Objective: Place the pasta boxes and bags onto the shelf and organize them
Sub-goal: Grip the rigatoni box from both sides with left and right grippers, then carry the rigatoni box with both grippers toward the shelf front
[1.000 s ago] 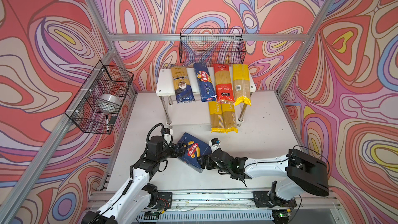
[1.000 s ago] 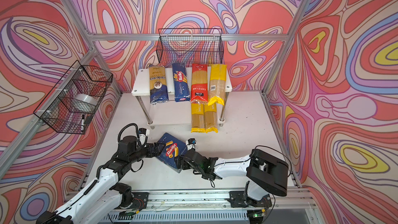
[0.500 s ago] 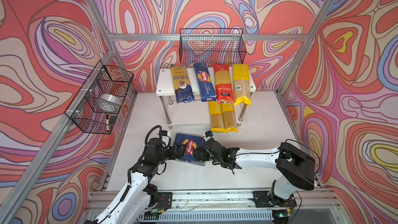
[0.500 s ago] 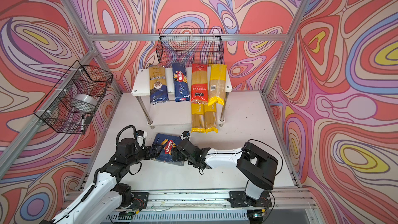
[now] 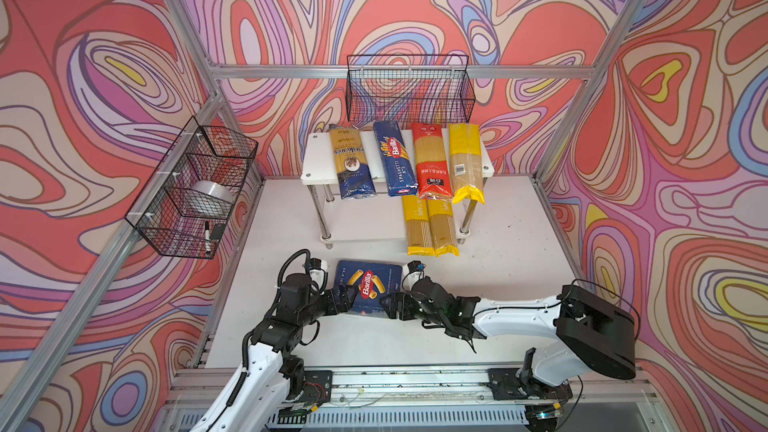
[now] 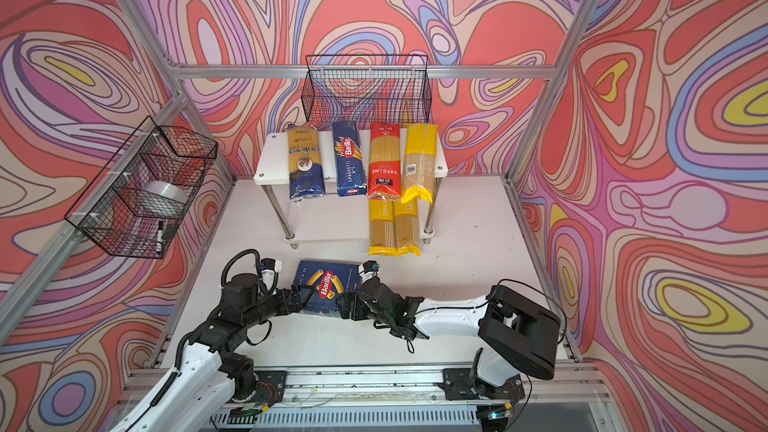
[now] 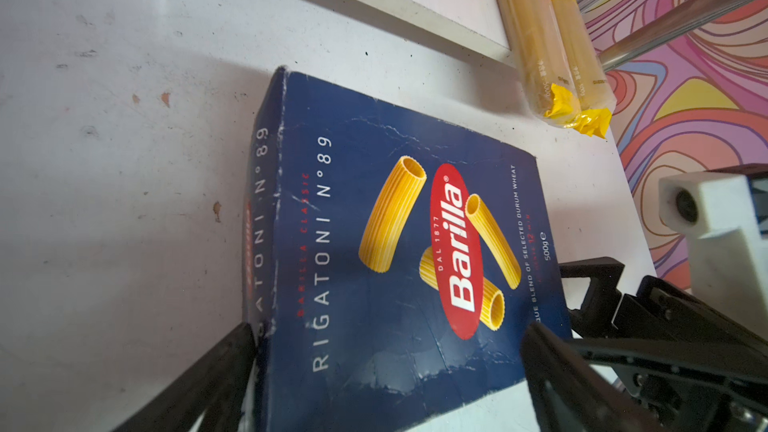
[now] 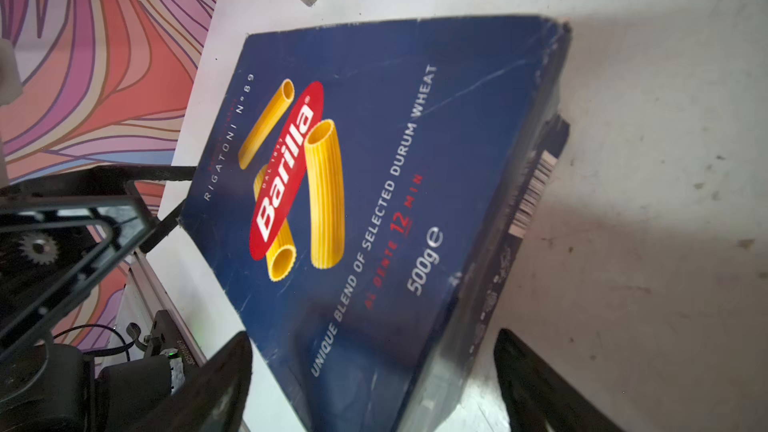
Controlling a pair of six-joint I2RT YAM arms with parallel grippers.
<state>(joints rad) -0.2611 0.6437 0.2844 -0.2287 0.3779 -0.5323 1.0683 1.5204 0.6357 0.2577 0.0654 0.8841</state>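
Turned square from lying askew, the rigatoni box (image 5: 370, 288) now lies flat on the tabletop (image 5: 498, 276) before the shelf (image 5: 316, 151), between both arms. At one end the right claw (image 5: 388, 305) stands spread astride it; the left claw (image 5: 345, 297) straddles the opposite end without pinching it.

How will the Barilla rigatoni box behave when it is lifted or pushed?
The Barilla rigatoni box is probably stiff: its carton edges look straight despite surface creases. It is likely light for its size, being dry pasta marked 500g. With its broad face up, it should slide rather than tip or roll.
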